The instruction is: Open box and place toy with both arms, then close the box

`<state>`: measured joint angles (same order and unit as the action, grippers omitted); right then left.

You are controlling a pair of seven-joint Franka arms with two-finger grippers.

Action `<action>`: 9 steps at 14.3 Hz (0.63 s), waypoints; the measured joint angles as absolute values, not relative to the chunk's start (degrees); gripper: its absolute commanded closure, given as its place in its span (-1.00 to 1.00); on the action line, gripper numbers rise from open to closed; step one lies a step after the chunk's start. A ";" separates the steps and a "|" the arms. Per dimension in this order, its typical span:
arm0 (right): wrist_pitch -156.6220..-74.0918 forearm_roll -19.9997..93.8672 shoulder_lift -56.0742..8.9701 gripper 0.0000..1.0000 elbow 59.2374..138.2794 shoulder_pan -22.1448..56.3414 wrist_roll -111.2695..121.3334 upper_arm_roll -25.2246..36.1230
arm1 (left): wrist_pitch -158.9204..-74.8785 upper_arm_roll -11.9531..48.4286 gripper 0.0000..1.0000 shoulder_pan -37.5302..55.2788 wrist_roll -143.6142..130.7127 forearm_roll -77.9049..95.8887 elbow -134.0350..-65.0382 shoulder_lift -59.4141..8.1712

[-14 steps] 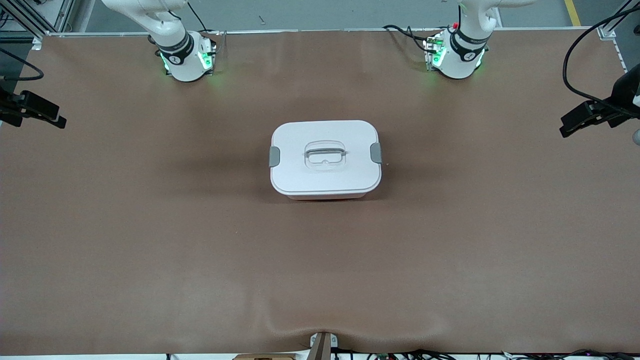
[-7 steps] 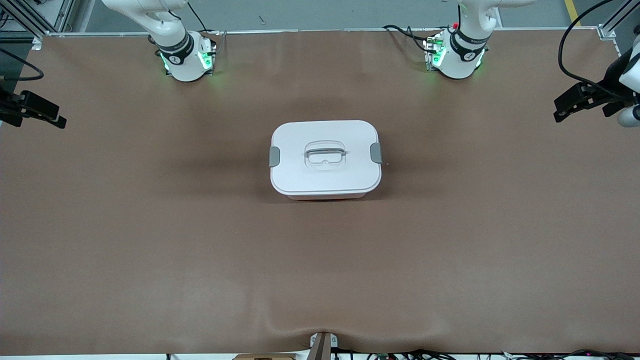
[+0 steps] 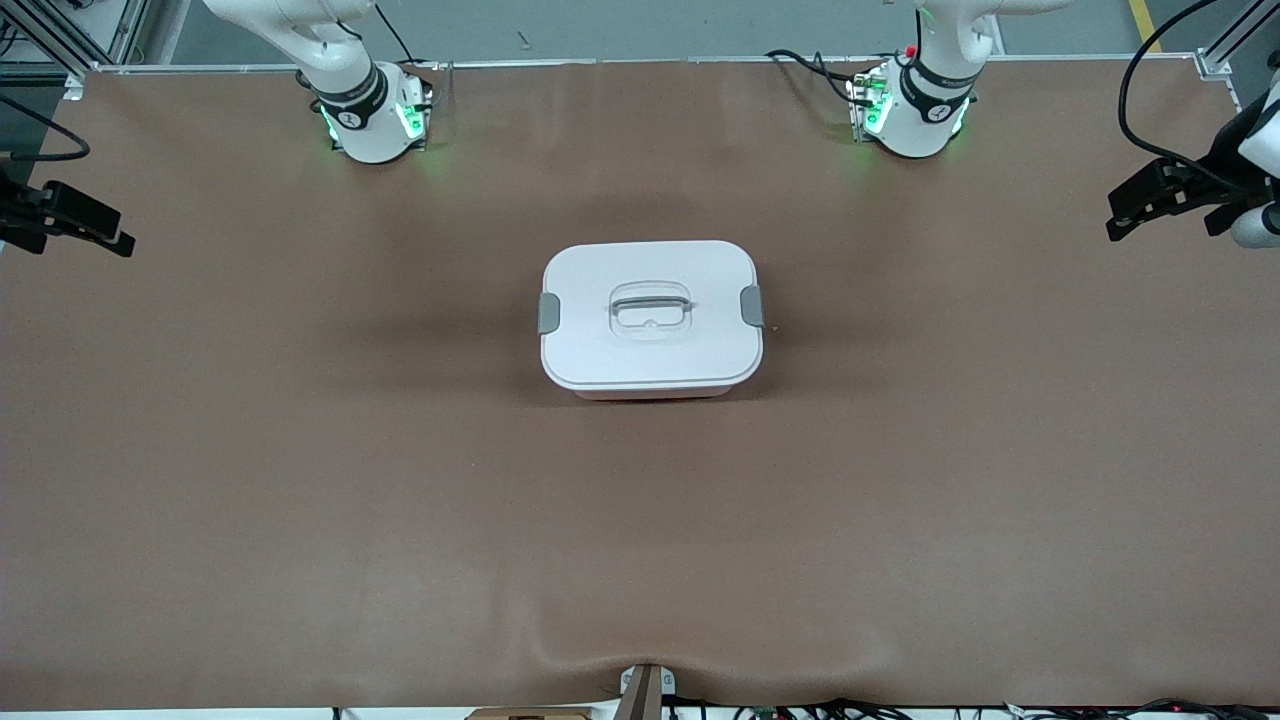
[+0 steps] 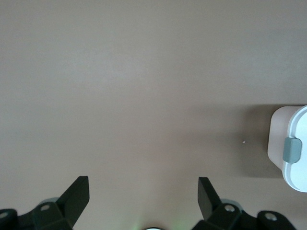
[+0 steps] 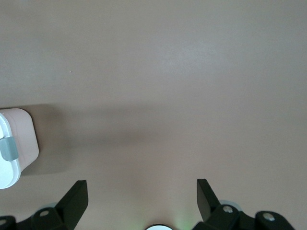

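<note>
Brown table (image 3: pixel 300 480) first: the box (image 3: pixel 650 318) sits at its middle, lid on, both latches down. Left pincer (image 4: pixel 142 191) and right pincer (image 5: pixel 142 193) hover over the table's ends, spread wide, empty.

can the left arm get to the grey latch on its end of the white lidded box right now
Probably yes. The left gripper hangs open over bare table at its own end, and nothing stands between it and the grey latch on the white-lidded pale pink plastic box.

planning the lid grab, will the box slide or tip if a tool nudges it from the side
The box looks wide and low, so it will probably slide, not tip. Its plastic looks rigid, and likely light. The latches are shut, so the lid should stay on.
</note>
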<state>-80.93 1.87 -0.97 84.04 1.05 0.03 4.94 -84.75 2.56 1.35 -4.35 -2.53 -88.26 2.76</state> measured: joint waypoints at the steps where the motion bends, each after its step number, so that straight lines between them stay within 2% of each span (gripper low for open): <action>1: -80.93 1.87 -0.97 -1.00 84.04 1.06 0.03 4.94 | -84.75 2.56 -1.00 1.35 -4.12 -2.53 -88.26 2.76; 9: -80.92 1.88 -0.97 -1.00 84.04 1.48 0.03 4.89 | -84.75 2.52 -1.00 1.33 -2.40 -2.53 -88.31 2.76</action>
